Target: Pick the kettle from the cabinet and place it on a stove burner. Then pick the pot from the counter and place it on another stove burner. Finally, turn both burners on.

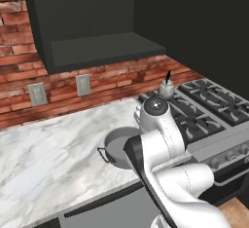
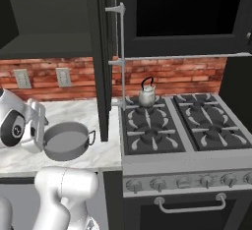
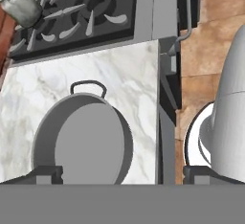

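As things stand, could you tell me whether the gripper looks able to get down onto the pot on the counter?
Probably yes. The open gripper hangs over the pot, which stands lidless on the counter; nothing lies between them.

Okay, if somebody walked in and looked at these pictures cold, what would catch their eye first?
Probably the wide shallow grey metal pot sitting empty on the white-grey veined marble counter, with the robot's open two-finger gripper poised right above it. Next, the small silvery-grey kettle with its black arched handle, standing on a rear burner at the counter side of the steel range, before the red brick wall.
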